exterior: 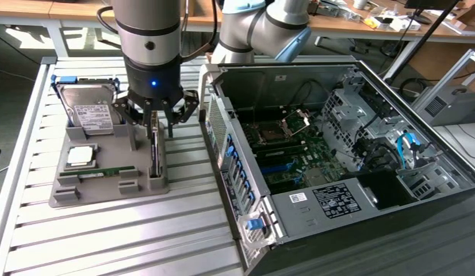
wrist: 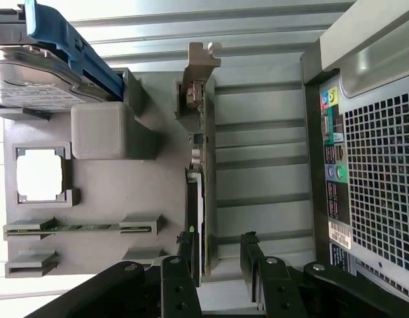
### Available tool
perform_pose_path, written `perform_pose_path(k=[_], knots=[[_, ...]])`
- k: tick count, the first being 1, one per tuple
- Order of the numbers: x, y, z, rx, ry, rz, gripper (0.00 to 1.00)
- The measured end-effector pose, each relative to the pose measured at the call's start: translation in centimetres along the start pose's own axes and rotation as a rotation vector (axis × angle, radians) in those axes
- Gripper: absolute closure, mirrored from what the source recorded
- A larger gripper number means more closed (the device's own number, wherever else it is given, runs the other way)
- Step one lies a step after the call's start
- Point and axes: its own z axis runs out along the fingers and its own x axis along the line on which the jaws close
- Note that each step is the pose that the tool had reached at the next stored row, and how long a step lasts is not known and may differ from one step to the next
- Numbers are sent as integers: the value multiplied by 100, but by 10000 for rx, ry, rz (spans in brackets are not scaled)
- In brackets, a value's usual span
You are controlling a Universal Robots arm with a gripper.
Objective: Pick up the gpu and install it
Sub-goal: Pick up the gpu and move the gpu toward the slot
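Note:
The gpu [exterior: 154,154] stands on its edge in a slot of the grey holder [exterior: 107,190], a thin dark card with a silvery bracket [wrist: 200,66] at one end. My gripper [exterior: 155,118] hangs right over it, open. In the wrist view the gpu [wrist: 199,159] runs in between the two black fingers [wrist: 186,246] of the gripper [wrist: 218,242], close to one finger and apart from the other. Nothing is gripped.
On the same holder sit a silver hard drive [exterior: 88,109] with blue rails, a square processor [exterior: 80,155] and a green memory stick [exterior: 107,171]. The open computer case [exterior: 337,144] lies on the exterior view's right, its motherboard [exterior: 287,149] exposed, its rear panel [wrist: 370,165] near the holder.

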Motion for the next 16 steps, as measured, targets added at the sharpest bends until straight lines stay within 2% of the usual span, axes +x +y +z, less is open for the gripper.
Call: perform_pose_path(k=[16], knots=[[3,-3,131,0,0,1,58]])
